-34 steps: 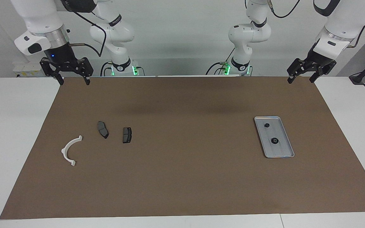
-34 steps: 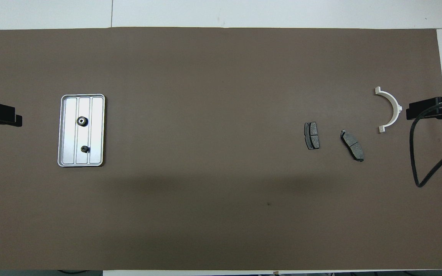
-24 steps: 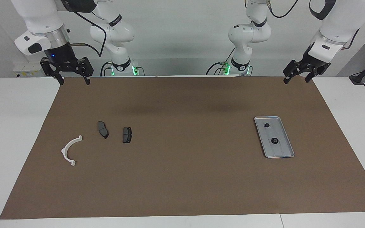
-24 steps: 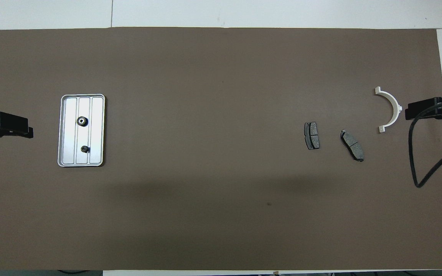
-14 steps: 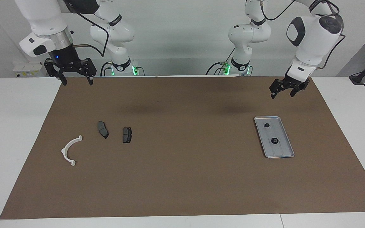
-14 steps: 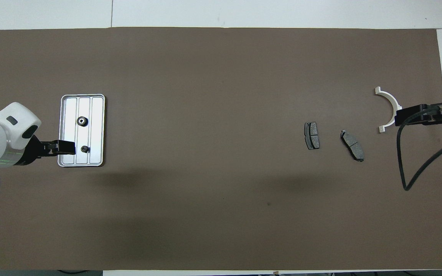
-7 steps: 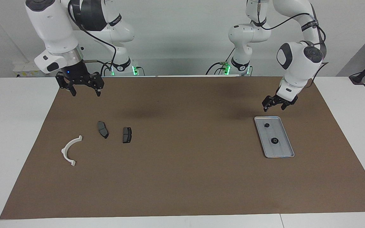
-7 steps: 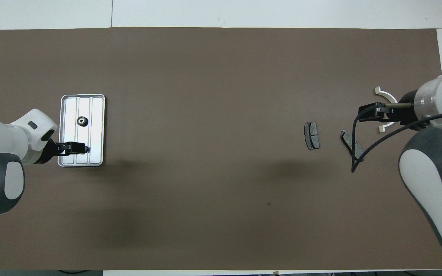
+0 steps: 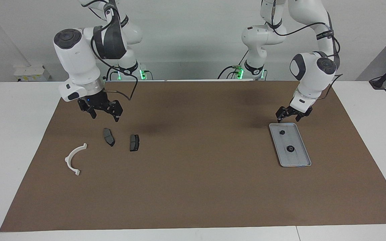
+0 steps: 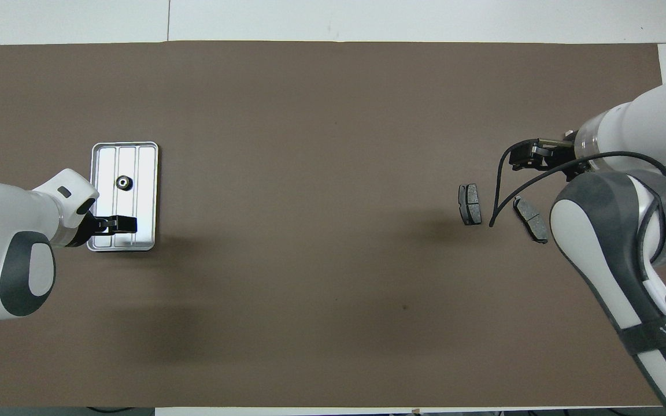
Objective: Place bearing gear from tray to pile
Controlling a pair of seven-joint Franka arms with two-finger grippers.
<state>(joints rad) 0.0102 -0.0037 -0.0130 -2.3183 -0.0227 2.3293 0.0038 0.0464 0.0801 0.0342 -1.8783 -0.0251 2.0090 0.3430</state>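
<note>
The flat rectangular silver-grey metal tray [image 9: 290, 144] with raised rim and lengthwise ribs lies on the brown mat [image 9: 199, 187] toward the left arm's end of the bench [image 9: 12, 134]. Two small dark round gears sit in it, well apart: the larger bearing gear with a pale centre [image 9: 290, 149] about midway along the tray, and a smaller dark gear [image 9: 282, 132] near the tray's end closest to the robots; in the overhead view that smaller one is hidden under the left hand.

The left hand [image 9: 288, 116], on the arm coming from the left arm's end, hangs low over the tray's robot-side end, just above the smaller gear. Its fingers are spread apart and grip nothing; whether a fingertip touches the tray rim cannot be told.

Toward the right arm's end of the bench lies the pile: a white plastic half-ring bracket [image 9: 75, 158] closest to that end of the mat, and two dark grey brake pads, one slanted pad [image 9: 109, 137] beside the bracket and one squarer pad [image 9: 134, 142] a little nearer the bench's middle. None of the three touch.

The right hand [image 9: 103, 115] hovers above the mat, over the spot just past the slanted pad, on the side away from the robots, fingers spread and empty, clear of the pads.
</note>
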